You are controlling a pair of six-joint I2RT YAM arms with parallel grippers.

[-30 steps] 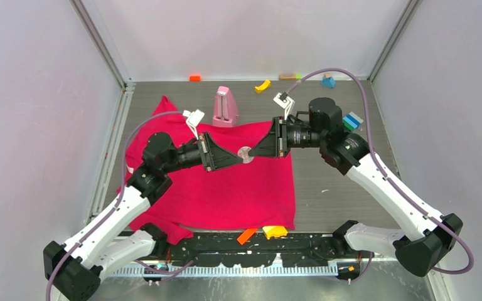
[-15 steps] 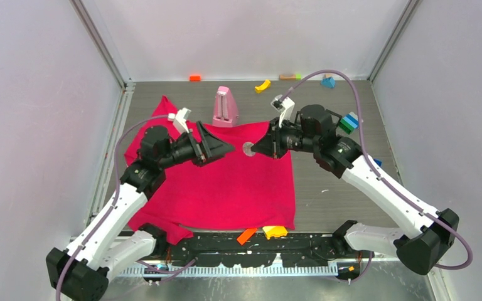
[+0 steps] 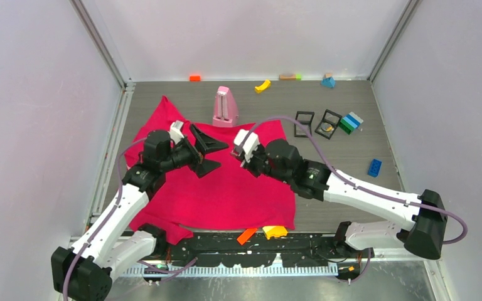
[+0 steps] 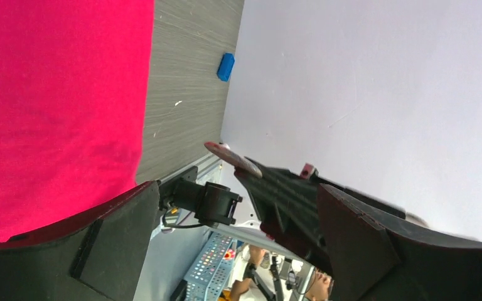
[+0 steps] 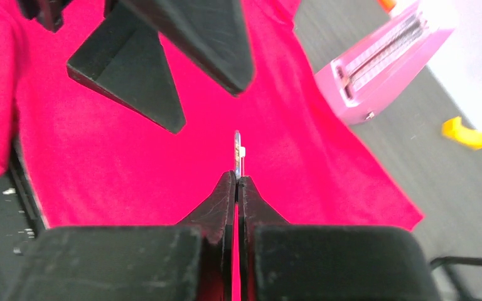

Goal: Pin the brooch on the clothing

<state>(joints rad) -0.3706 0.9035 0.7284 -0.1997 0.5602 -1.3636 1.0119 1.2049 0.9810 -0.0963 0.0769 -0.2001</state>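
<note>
Right tool (image 5: 236, 180) pinched shut on the brooch (image 5: 237, 150), held edge-on over the upper middle of the clothing (image 3: 226, 188). The clothing lies spread on the surface (image 3: 332, 157). Left tool (image 3: 219, 155) wide, empty, above the clothing's upper left, facing the right tool.

left hand (image 3: 224, 155) spread, right hand (image 5: 237, 180) pinched

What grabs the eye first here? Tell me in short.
The large crimson-pink cloth T-shirt spread over the left-centre of the grey table dominates. Above it, the right gripper is shut on a small thin pale brooch, facing the wide-open left gripper. A pink wedge-shaped object stands at the shirt's far edge.
</note>
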